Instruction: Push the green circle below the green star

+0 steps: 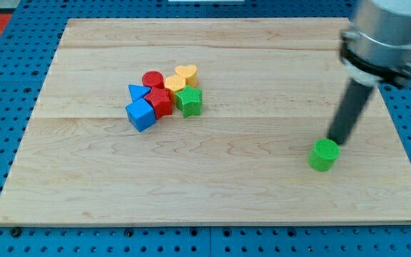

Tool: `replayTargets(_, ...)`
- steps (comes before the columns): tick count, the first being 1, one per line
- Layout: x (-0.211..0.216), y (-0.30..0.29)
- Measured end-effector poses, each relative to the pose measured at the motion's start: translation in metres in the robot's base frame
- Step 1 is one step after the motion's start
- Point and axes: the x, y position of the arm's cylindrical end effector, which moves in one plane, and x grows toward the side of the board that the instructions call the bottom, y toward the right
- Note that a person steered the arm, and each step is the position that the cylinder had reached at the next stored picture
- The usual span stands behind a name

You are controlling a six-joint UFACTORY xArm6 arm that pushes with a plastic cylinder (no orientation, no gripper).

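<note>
The green circle (324, 155) lies at the view's lower right of the wooden board. The green star (188, 101) sits far to its left, at the right end of a cluster of blocks. My tip (336, 140) stands just above and to the right of the green circle, touching or almost touching its upper right edge. The dark rod rises from there to the arm's head at the view's top right.
The cluster beside the green star holds a yellow heart (186, 73), a yellow block (175, 83), a red circle (153, 79), a red block (160, 102), a blue triangle (138, 92) and a blue cube (140, 114). The wooden board (205, 193) lies on a blue pegboard.
</note>
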Motion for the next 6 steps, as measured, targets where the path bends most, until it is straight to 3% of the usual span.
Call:
replayTargets(1,0.022,-0.022)
replayTargets(3,-0.017,-0.198)
replayTargets(4,-0.032,-0.218)
replayTargets(5,-0.005,-0.186)
replayTargets(6,-0.029,-0.153)
